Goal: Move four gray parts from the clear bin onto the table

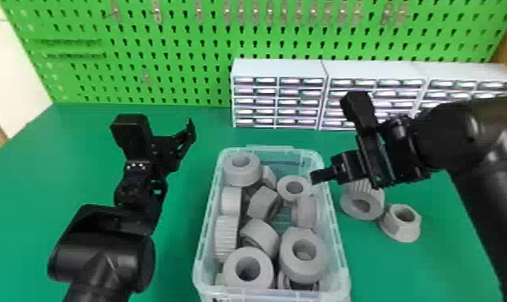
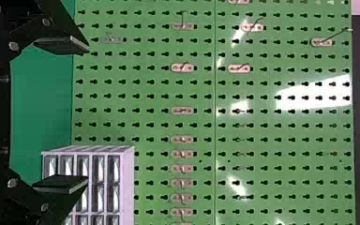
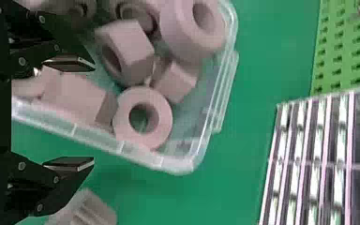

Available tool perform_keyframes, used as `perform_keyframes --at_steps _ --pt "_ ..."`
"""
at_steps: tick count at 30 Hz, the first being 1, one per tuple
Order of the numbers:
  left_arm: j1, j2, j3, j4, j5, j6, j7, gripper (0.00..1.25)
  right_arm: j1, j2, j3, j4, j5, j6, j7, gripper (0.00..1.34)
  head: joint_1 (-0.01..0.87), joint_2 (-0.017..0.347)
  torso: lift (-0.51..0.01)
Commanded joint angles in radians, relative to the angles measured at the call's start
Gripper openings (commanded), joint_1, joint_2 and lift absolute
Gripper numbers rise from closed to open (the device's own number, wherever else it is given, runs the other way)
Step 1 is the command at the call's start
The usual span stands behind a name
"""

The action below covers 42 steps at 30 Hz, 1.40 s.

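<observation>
With your left tool (image 2: 88, 114) and right tool (image 3: 93, 114) both spread apart, count the ribbed part (image 1: 362, 194) and flanged hex nut (image 1: 393, 229) on the table (image 1: 385, 273) near the right tool as two apparent transfers, leaving two gray parts (image 1: 302, 267) to move from the clear bin (image 3: 154, 161) below that tool.

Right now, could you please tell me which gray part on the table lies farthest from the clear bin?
The flanged, faceted part; the ribbed part lies closer to the clear bin.

Green table (image 1: 184, 225), brighter green pegboard (image 1: 164, 44) dotted dark, gray parts (image 1: 304, 253), some ribbed, black arms (image 1: 481, 160).
</observation>
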State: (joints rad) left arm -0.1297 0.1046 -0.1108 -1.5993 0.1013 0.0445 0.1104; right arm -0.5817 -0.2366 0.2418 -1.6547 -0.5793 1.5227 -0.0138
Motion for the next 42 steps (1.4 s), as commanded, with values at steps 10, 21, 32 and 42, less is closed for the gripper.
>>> perform_keyframes --at_steps 10,21,32,42 --pt "-0.019 0.0 0.003 0.001 0.002 0.002 0.0 0.97 -0.052 0.007 0.067 0.003 -0.07 -0.019 0.0 0.8 0.693 0.072 -0.052" --pt "-0.027 0.0 -0.001 0.006 0.006 0.002 0.005 0.96 -0.102 0.014 0.148 0.062 -0.102 -0.047 0.0 0.8 0.693 0.072 -0.052" --pt "-0.028 0.0 -0.001 0.007 0.009 0.002 0.005 0.97 -0.124 0.028 0.2 0.15 -0.103 -0.072 0.0 0.8 0.693 0.072 -0.052" --pt "-0.028 0.0 0.002 0.009 0.009 0.002 0.005 0.97 -0.135 0.033 0.235 0.213 -0.123 -0.108 0.0 0.8 0.693 0.072 -0.052"
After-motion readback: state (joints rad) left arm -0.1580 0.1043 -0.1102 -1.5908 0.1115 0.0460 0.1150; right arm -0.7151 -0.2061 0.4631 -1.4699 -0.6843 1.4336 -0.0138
